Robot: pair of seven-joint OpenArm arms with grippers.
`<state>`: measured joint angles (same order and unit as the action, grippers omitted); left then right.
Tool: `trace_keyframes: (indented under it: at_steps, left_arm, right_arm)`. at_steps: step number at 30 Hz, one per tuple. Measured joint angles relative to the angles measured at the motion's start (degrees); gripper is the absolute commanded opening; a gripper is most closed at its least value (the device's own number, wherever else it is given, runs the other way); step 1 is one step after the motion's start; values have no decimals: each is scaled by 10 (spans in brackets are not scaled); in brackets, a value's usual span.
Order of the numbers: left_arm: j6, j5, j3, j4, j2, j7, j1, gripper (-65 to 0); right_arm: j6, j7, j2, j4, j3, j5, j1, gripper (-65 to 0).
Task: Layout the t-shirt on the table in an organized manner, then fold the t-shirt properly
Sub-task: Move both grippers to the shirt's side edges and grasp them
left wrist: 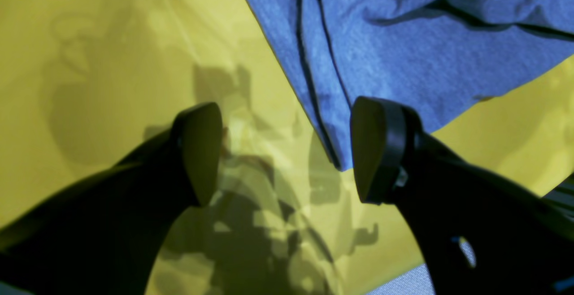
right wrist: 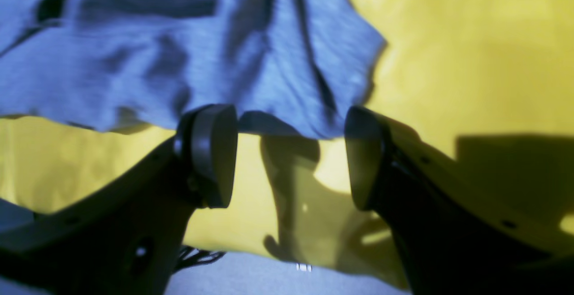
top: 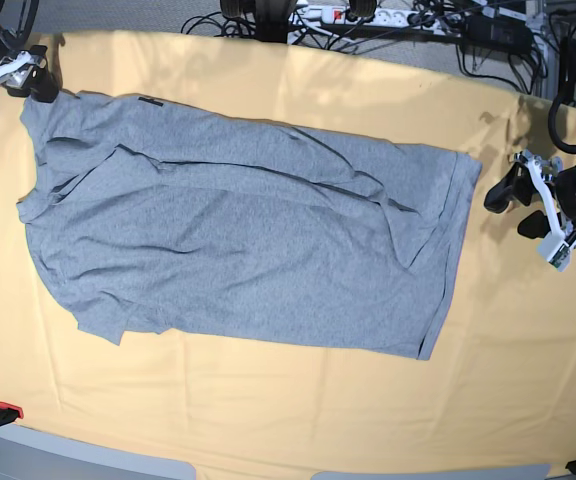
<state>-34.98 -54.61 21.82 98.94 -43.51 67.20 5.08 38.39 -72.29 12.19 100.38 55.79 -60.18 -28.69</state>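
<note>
Grey t-shirt (top: 248, 250) lying spread across the table (top: 298, 420), left end effector (top: 523, 205) hovering spread at frame right, right end effector (top: 30, 78) gaping, gripping nothing, upper left

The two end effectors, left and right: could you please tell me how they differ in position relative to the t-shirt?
The left end effector hovers beyond the t-shirt hem, apart from the cloth; the right end effector sits at the opposite, collar-end corner, at its edge. The left stands midway along the table's right side; the right is near the table's far corner. Both are open and hold nothing.
</note>
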Motion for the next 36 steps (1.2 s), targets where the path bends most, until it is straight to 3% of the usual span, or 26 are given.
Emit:
trace_keyframes:
  at_steps: [7,14,19,24,28,34,36]
  left_arm:
    - [0,0,0,0,0,-4,0,-201]
    - [0,0,0,0,0,-14,0,-201]
    - [0,0,0,0,0,-14,0,-201]
    - [0,-7,0,0,0,-14,0,-201]
    - [0,-20,0,0,0,-14,0,-201]
    - [50,-14,1,0,3,-13,-1,-201]
    - [61,3,14,0,23,-8,-1,-201]
  right_arm:
    - [-27,31,-2,0,0,45,3,-258]
    - [-30,64,-34,0,3,47,14,-258]
    - [-28,69,-36,0,2,46,24,-267]
    - [-2,56,-37,0,-7,28,21,-444]
    - [11,42,-36,0,-13,28,34,-650]
    - [11,30,-10,0,-14,28,39,-650]
    - [11,30,-2,0,-14,27,39,-650]
